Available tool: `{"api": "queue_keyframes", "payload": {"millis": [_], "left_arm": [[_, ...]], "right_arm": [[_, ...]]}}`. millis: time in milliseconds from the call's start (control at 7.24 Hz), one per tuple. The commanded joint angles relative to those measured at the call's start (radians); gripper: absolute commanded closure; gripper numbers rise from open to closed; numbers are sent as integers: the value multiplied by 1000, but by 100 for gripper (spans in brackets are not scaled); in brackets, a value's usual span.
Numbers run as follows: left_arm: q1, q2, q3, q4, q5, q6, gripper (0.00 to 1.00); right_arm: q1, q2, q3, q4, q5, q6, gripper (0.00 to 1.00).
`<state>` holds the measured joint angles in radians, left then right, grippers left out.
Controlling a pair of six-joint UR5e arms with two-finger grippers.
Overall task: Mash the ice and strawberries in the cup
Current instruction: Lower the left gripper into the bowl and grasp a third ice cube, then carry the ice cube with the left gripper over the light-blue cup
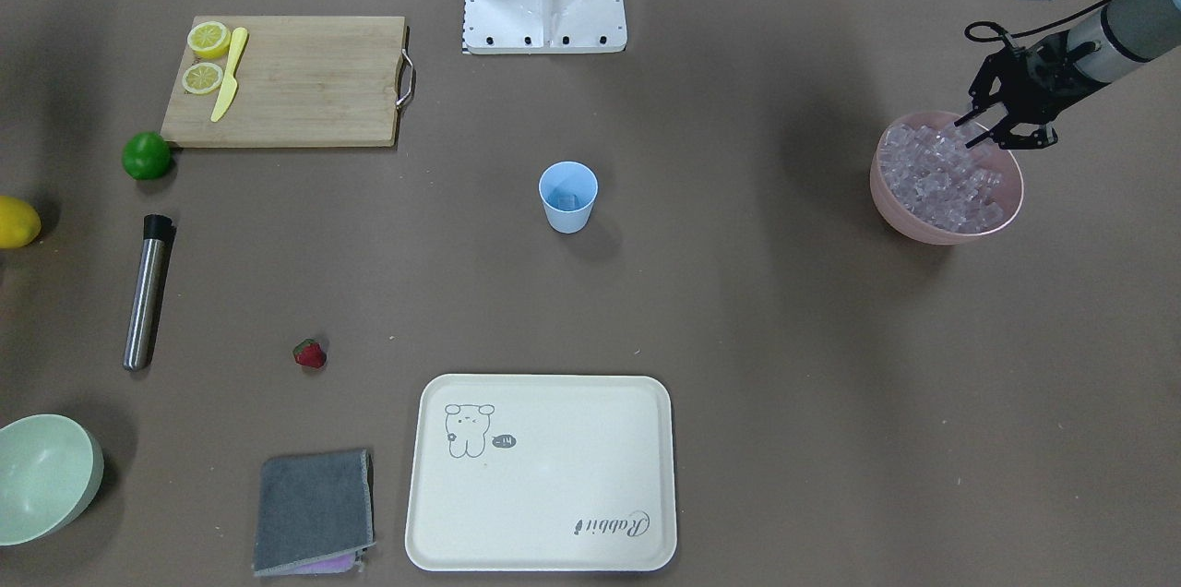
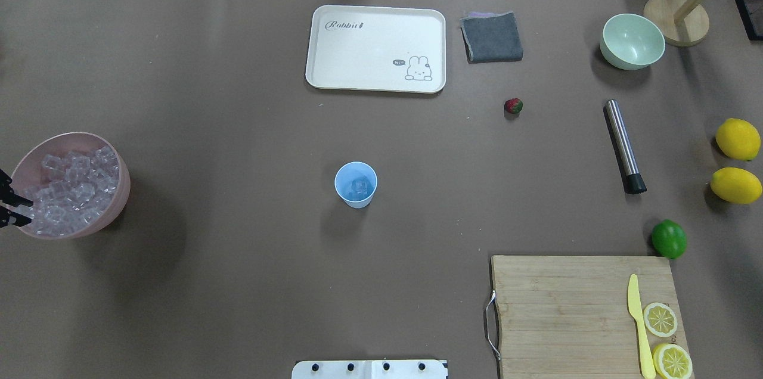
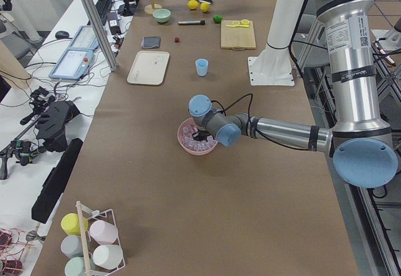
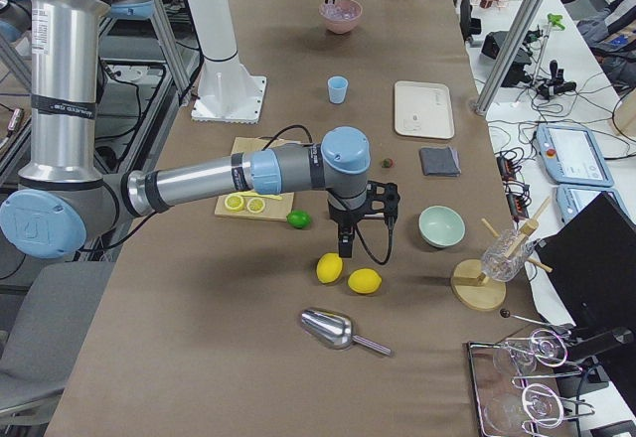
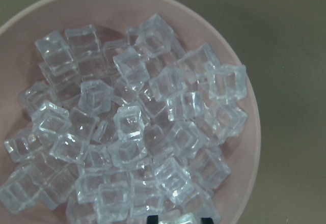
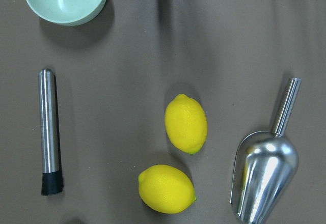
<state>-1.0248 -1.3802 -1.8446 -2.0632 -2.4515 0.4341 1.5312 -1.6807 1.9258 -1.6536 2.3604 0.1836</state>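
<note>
Left gripper [image 1: 963, 134], fingers partly closed, poised over ice [image 1: 941, 173] in pink bowl [image 1: 923, 232]. Cup [image 1: 567, 197] stands alone mid-table, open room all round. Right gripper [image 4: 345, 248] above lemons [image 4: 331, 268]: open.

Overhead and front-facing views: high, steep, opposed across the desk [image 2: 238, 129], both holding the cup [image 2: 356, 184]. Side views: oblique, one from each desk end. Left wrist view: close above the pink bowl [image 5: 244, 107] of ice [image 5: 127, 122]. Right wrist view: straight down on lemons [image 6: 186, 123].

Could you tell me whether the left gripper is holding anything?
Most likely an ice cube: the left gripper hangs partly closed over the clear ice cubes in the round pink bowl.
</note>
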Motion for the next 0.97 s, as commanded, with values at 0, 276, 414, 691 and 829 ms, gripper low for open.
{"api": "queue_keyframes", "payload": {"millis": [0, 276, 414, 691, 829], "left_arm": [[0, -112, 11, 24, -58, -79, 100], [2, -224, 13, 28, -84, -256, 100], [2, -293, 22, 28, -122, -343, 100], [91, -461, 36, 25, -115, -573, 100], [130, -558, 68, 20, -110, -674, 100]], "right_arm": [[0, -1, 1, 0, 0, -1, 0], [0, 3, -1, 0, 5, 2, 0], [-2, 4, -2, 0, 5, 2, 0], [-2, 7, -2, 0, 7, 1, 0], [-2, 10, -7, 0, 8, 4, 0]]}}
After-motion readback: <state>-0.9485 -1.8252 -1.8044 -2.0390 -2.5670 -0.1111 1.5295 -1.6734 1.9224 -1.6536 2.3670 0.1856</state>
